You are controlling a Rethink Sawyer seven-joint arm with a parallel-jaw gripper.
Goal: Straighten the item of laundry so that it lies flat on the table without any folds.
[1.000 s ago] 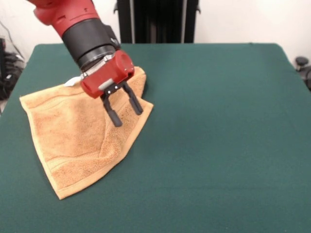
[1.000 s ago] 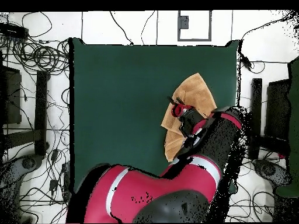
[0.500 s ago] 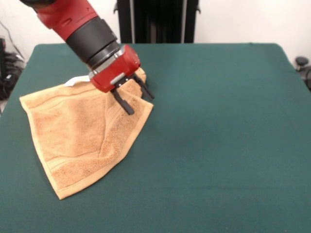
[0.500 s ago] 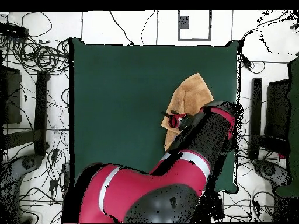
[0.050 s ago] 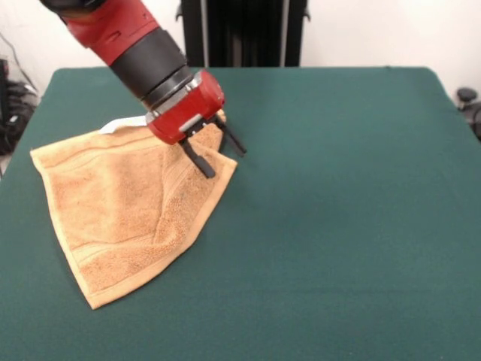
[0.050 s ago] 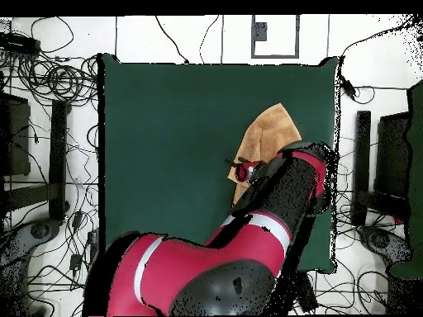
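The item of laundry [image 5: 124, 203] is a golden-tan terry towel on the left part of the dark green table [image 5: 338, 195]. It lies partly doubled over, with a diagonal fold ridge and a raised bunch at its far right corner. A small white tag [image 5: 120, 124] peeks out at its far edge. My red gripper [image 5: 224, 162] hangs tilted over the towel's right corner, open, with one black finger [image 5: 198, 160] above the cloth and the other beyond the edge. It holds nothing. From overhead, the arm covers much of the towel [image 6: 273, 130], and the gripper [image 6: 240, 172] sits at the towel's left edge.
A black stand [image 5: 240, 30] rises behind the table's far edge. Overhead, cables [image 6: 58, 78] and dark equipment [image 6: 388, 165] ring the table [image 6: 165, 140]. The towel lies close to the table's right edge in that view.
The gripper has shifted right and slightly farther back across the towel's corner, tilting more. It stays open. The towel has not moved.
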